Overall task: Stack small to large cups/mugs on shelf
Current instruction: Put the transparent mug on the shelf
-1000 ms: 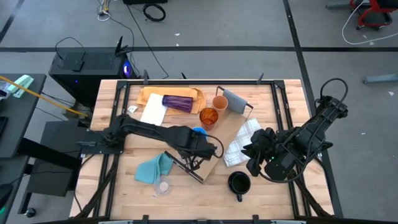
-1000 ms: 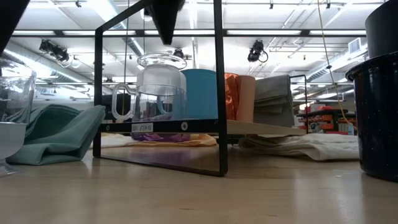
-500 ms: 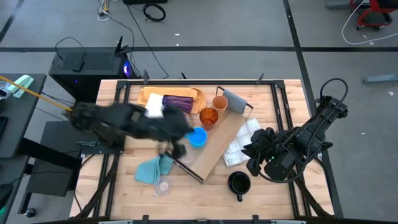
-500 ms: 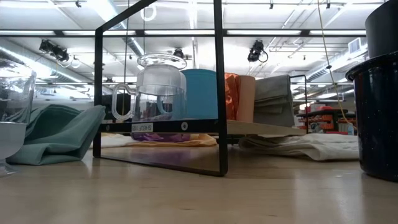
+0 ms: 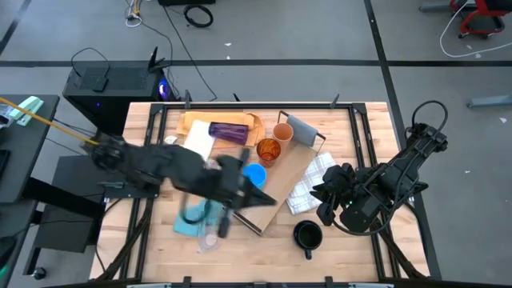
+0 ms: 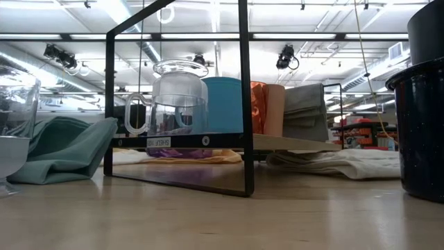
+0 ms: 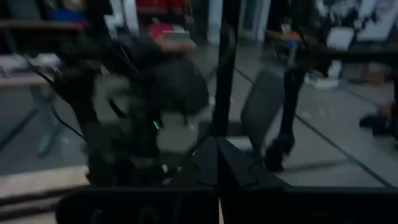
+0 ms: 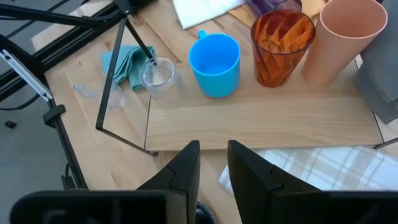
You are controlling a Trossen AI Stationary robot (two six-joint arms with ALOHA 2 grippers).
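High view showed the left gripper [image 5: 224, 226], jaws clenched empty, over the clear cup [image 5: 210, 238] on the shelf [image 5: 276, 188] holding four cups, the right gripper [image 5: 323, 200] narrowly parted, waiting; jaws likely needed opening to grasp.

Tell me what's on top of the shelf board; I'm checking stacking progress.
On the shelf board stand four vessels in a row: clear cup, light blue mug, amber translucent cup, tan cup. None are nested yet. The grey cloth hides the far end.

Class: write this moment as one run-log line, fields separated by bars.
shelf: tan cup, amber cup, blue mug, clear cup | left pincer: shut | right pincer: empty
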